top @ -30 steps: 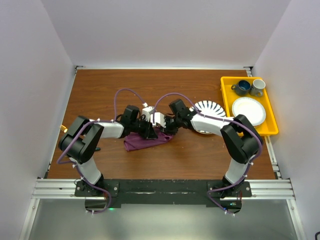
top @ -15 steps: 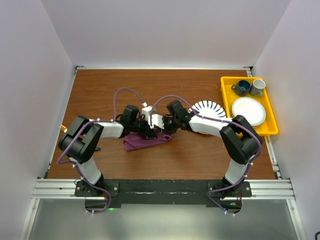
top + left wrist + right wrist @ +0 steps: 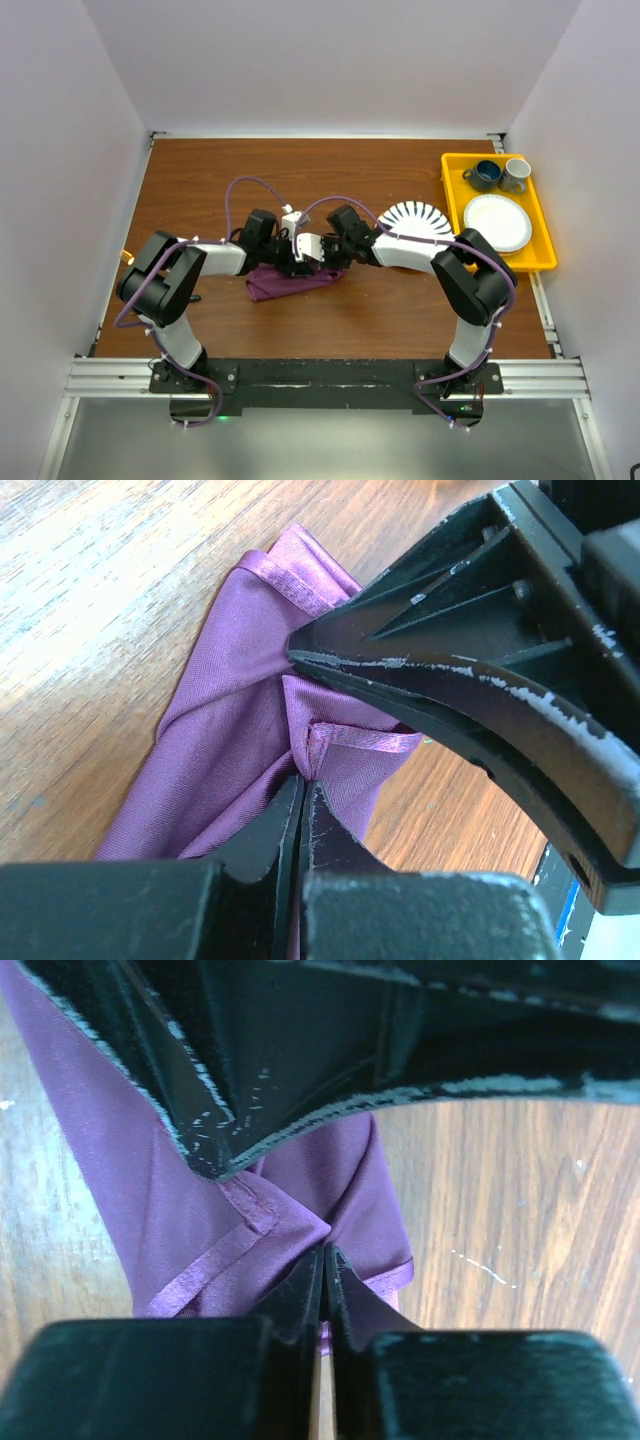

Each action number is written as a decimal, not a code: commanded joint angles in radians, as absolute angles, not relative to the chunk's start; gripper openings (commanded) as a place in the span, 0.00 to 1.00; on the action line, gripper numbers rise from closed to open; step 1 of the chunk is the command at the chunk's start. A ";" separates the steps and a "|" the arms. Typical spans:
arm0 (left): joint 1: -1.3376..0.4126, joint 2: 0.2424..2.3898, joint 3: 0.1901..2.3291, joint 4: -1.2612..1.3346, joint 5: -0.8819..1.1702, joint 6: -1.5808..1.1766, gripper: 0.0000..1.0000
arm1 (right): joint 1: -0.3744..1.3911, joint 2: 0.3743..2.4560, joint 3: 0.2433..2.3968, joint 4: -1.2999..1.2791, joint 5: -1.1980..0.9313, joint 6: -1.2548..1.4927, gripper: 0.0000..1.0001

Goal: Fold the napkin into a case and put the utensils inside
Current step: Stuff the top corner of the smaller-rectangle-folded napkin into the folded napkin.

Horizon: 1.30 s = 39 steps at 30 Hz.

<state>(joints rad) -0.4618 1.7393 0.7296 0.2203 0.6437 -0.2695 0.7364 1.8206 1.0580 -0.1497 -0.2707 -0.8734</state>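
The plum-purple napkin (image 3: 283, 283) lies crumpled on the brown table between the two arms. My left gripper (image 3: 300, 264) is shut on a raised fold of it (image 3: 303, 772); the cloth (image 3: 225, 730) spreads out to the left in the left wrist view. My right gripper (image 3: 320, 257) is shut on a neighbouring fold (image 3: 326, 1250), with hemmed cloth (image 3: 150, 1210) beside it. The two grippers are nearly touching, and each one's finger (image 3: 470, 670) (image 3: 300, 1050) fills the other's wrist view. No case shows. A small gold glint (image 3: 127, 257) sits at the table's left edge; I cannot tell what it is.
The striped plate (image 3: 420, 214) lies right of the grippers, partly under the right arm. A yellow tray (image 3: 452, 205) at the right edge holds a white plate (image 3: 497, 222), a dark blue cup (image 3: 487, 175) and a grey cup (image 3: 516, 174).
My right gripper has moved left, closer to the left gripper, and has closed on the napkin fold. The left arm has barely moved.
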 commanded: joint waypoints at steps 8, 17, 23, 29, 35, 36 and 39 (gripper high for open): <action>-0.439 1.778 0.710 0.141 0.557 -0.238 0.00 | 0.741 1.769 1.095 -0.051 -0.219 -0.723 0.00; -0.439 1.779 0.710 0.141 0.554 -0.239 0.00 | 0.741 1.694 1.075 -0.038 -0.259 -0.681 0.00; -0.436 1.747 0.724 0.163 0.574 -0.265 0.00 | 0.742 1.686 1.051 -0.074 -0.302 -0.715 0.00; -0.436 1.710 0.762 0.178 0.598 -0.330 0.00 | 0.744 1.709 1.032 -0.083 -0.314 -0.755 0.00; -0.436 1.715 0.811 0.163 0.611 -0.376 0.00 | 0.744 1.707 1.014 -0.075 -0.325 -0.787 0.00; -0.436 1.718 0.819 0.160 0.611 -0.379 0.00 | 0.744 1.707 1.011 -0.075 -0.327 -0.788 0.00; -0.436 1.733 0.841 0.164 0.618 -0.393 0.00 | 0.742 1.706 1.008 -0.072 -0.331 -0.795 0.00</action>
<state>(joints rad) -0.4469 1.7348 0.7872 0.1623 0.6239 -0.3588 0.7395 1.7195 1.0164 -0.0914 -0.2882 -0.7643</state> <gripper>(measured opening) 0.018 0.007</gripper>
